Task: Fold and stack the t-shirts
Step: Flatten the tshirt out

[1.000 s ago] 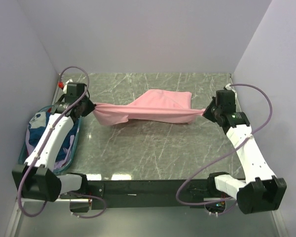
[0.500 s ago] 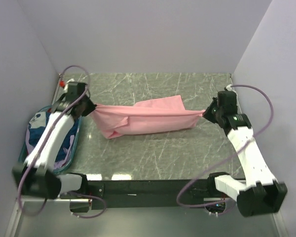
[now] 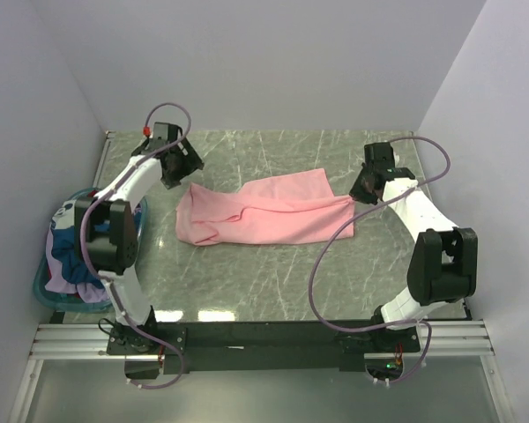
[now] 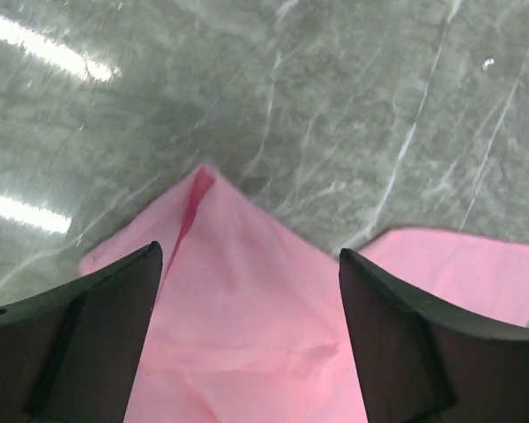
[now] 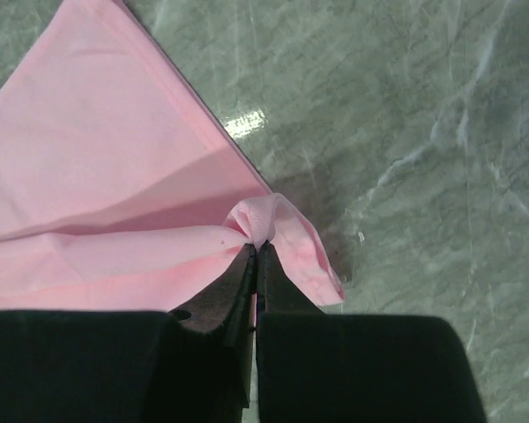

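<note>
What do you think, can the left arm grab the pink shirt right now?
Probably yes. The left gripper hangs open over the left end of the pink shirt, with nothing between its fingers and the cloth. The right gripper pinches only the other end, so it is not in the way.

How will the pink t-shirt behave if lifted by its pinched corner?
Probably floppy: the pink t-shirt bunches where the right hand pinches it. Likely light, thin cloth with soft creases; the rest should sag and trail.
</note>
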Tool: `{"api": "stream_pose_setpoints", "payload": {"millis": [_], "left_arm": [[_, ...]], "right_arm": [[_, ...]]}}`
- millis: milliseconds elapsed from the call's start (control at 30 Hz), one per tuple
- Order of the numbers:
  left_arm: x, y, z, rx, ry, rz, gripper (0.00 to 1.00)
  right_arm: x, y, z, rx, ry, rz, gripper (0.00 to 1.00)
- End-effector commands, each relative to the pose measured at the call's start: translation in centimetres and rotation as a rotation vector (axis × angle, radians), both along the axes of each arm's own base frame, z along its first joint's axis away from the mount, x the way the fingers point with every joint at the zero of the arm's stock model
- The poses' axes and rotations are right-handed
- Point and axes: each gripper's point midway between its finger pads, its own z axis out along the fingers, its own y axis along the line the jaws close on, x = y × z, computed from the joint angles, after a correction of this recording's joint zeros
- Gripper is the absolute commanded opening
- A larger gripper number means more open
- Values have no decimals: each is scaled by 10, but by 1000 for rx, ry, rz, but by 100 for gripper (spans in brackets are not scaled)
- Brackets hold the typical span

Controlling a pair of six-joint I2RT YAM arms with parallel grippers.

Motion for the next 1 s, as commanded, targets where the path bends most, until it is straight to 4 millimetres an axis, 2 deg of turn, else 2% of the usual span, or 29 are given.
{"api": "stream_pose_setpoints", "payload": {"millis": [0,33,67,133,167,233,267,367,633,733,833,967], "left_arm": [[-11,-2,44,-24,-144,-39,86],[-21,-1,54,-26,-172,-49,84],[-38,-1,33,-30,-126,-55,76],[-52,-6,33,-56,-154,-94,70],[-68,-7,10,-63,-106,-102,64],[-79,-11,0,-88,-95,-123,59],[-89,-11,-14,-95,-59,-123,57],[-99,-14,-33,-125,-21,-111,52],[-118,-8,-74,-142,92,-8,53],[-119,-12,-81,-173,93,-6,53],[-122,-8,-92,-153,129,14,53],[-120,-9,-90,-168,115,20,52]], "right_arm": [[21,-4,24,-16,-100,9,0],[20,-1,23,-6,-99,23,0],[18,-1,23,-1,-101,28,0],[13,3,16,13,-99,47,0],[11,5,17,26,-104,59,0],[5,7,9,36,-97,68,0],[2,8,7,42,-99,71,0],[-4,9,-3,41,-80,80,0],[-14,7,-16,31,-55,85,0],[-15,8,-18,38,-52,89,0],[-15,9,-22,42,-42,90,0],[-15,9,-23,40,-44,92,0]]}}
